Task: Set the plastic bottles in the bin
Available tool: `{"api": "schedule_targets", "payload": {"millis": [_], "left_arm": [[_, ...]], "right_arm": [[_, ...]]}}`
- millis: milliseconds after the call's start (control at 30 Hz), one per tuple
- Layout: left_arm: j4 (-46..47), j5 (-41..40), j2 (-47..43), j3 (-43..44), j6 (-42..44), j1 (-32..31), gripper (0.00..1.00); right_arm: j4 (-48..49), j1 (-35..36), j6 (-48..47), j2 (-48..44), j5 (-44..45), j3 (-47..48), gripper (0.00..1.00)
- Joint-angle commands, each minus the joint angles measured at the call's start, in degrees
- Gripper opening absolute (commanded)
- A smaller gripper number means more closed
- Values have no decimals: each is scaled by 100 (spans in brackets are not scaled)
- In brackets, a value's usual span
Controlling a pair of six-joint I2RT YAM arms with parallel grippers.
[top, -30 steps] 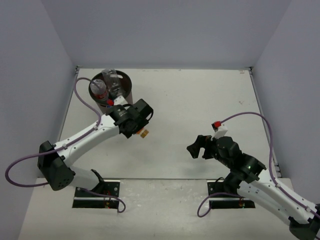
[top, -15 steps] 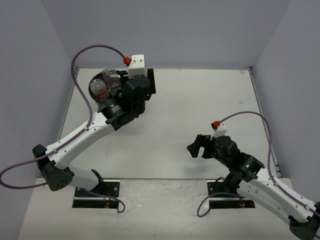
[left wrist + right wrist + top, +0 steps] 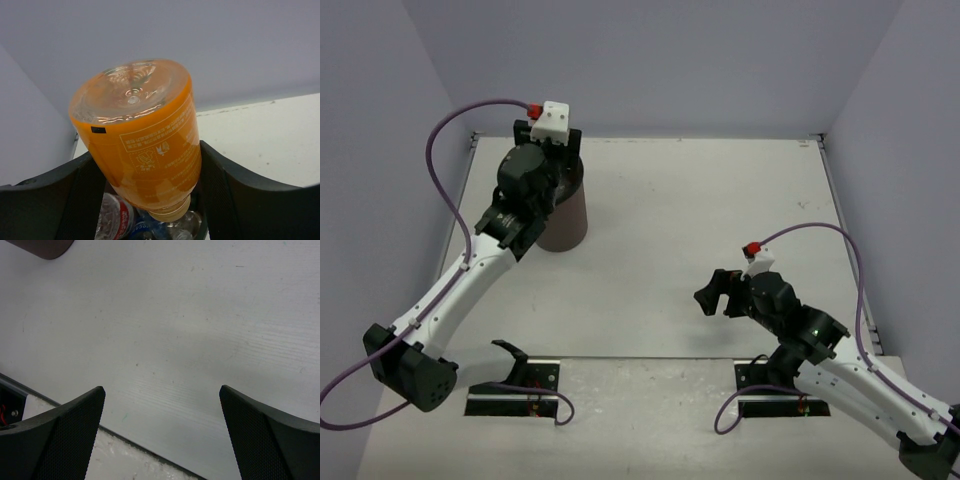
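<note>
Orange-filled and turned cap-down, one plastic bottle (image 3: 137,145) sat clamped between the fingers of the left gripper (image 3: 145,197), directly over the mouth of the brown bin (image 3: 570,218) in the upper left of the top view. Below its cap, in the left wrist view, a red-labelled bottle (image 3: 113,222) and clear bottles (image 3: 177,231) lay inside the bin. The right gripper (image 3: 162,435) hung with jaws spread wide and empty over the white table (image 3: 720,200), lower right, well apart from the bin.

The left arm (image 3: 450,290) and right arm (image 3: 865,390) have white shells, black joints, purple cables (image 3: 490,102) (red-capped white wrist boxes (image 3: 555,120)) and black mesh-textured fingers (image 3: 55,435).
</note>
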Motion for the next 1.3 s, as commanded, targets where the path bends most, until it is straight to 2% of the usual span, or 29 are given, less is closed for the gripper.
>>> {"api": "schedule_targets", "payload": {"millis": [0,167,433,500,633,800,867,967,1033,1100,1167,1267], "left_arm": [[573,983,-212,-372,594,-3,3],[754,1079,-313,-785,724,78,3],[640,945,-120,-985,766,338,4],[588,890,-72,-1040,707,372,9],[504,761,-94,-1130,571,445,26],[641,654,-189,-1341,506,454,32],[678,595,-190,-1379,482,461,40],[606,599,-184,-1348,434,495,57],[482,669,-223,-1274,391,497,78],[401,683,-299,-1190,320,497,94],[310,861,-368,-1056,253,497,100],[149,1209,-404,-721,40,489,100]], "right_arm": [[50,-1,-7,49,100,127,99],[50,2,-16,14,60,101,99],[51,-1,3,-77,66,47,99],[50,-1,7,-56,66,43,99],[50,-1,2,-47,55,48,99],[50,-1,3,-81,75,40,99],[50,-1,10,-74,76,31,99],[50,-1,7,-80,63,31,99],[50,-1,8,-105,84,31,99],[50,-1,9,-133,84,31,99],[50,-1,16,-141,84,22,99],[50,-1,10,-83,84,33,99]]}}
